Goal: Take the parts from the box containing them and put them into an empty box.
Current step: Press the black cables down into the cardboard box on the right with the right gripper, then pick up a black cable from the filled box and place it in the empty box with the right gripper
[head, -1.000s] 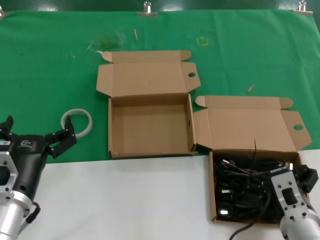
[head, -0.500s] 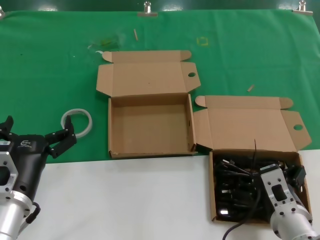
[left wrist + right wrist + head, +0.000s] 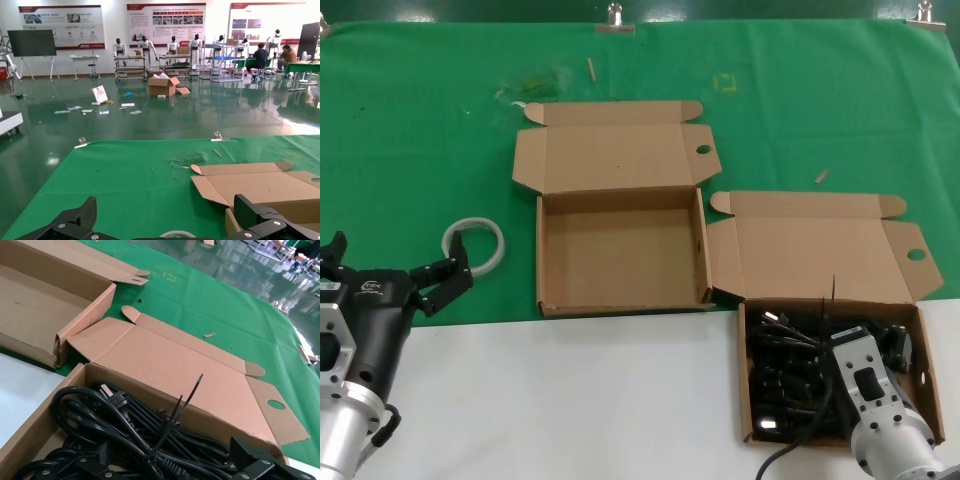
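- Lit brightly and evenly from overhead, with only faint shadows inside the shallow brown cardboard box (image 3: 620,250).
- Showed window glare across the glossy green hall floor (image 3: 150,120).

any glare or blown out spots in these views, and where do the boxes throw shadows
Head view: even light, small glare spots on the floor along the top edge; the empty box shows soft shade inside along its walls. Left wrist view: the glossy hall floor mirrors the ceiling lights, brightest at far right. Right wrist view: the power cords carry small sheen highlights; dark shade sits between the two boxes.
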You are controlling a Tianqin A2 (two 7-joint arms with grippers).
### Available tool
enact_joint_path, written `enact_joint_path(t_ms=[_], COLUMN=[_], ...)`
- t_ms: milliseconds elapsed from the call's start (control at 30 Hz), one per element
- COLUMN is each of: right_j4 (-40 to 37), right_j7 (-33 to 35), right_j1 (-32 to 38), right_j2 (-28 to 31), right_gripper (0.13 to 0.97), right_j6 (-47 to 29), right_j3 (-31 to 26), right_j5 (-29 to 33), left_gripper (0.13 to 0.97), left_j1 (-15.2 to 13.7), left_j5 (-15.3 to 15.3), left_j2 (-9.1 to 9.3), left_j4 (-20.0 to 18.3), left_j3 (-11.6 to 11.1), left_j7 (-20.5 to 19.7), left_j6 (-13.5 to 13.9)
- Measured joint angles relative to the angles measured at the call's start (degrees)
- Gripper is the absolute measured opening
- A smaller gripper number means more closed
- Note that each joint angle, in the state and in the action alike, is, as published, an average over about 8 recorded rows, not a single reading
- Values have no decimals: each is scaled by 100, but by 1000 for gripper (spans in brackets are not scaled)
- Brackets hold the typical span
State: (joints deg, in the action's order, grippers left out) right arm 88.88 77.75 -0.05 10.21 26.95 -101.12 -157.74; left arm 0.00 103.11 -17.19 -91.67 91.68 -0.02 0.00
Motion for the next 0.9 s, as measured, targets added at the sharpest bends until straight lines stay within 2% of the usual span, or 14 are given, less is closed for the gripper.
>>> enact_joint_path(t_ms=[133, 400, 433, 700, 733, 900], right_j4=[28, 109, 119, 196, 205, 262], right_j7=[-37, -84, -90, -134, -139, -168], right_j1=[-20, -86, -96, -162, -168, -192], right_j2=[0, 0, 0, 0, 0, 0], right_gripper=[840, 679, 679, 463, 463, 359], right_j6=[17, 50, 54, 100, 108, 156], right_j3=[-4, 23, 27, 33, 30, 4], right_j5=[0, 0, 0, 0, 0, 0], left_gripper=[965, 965, 965, 965, 965, 965], left_j1=[0, 0, 0, 0, 0, 0], left_j5=[0, 0, 0, 0, 0, 0], left_j2=[0, 0, 0, 0, 0, 0], left_j4=[0, 0, 0, 0, 0, 0], left_j3=[0, 0, 0, 0, 0, 0], left_j7=[0, 0, 0, 0, 0, 0], left_j6=[0, 0, 0, 0, 0, 0])
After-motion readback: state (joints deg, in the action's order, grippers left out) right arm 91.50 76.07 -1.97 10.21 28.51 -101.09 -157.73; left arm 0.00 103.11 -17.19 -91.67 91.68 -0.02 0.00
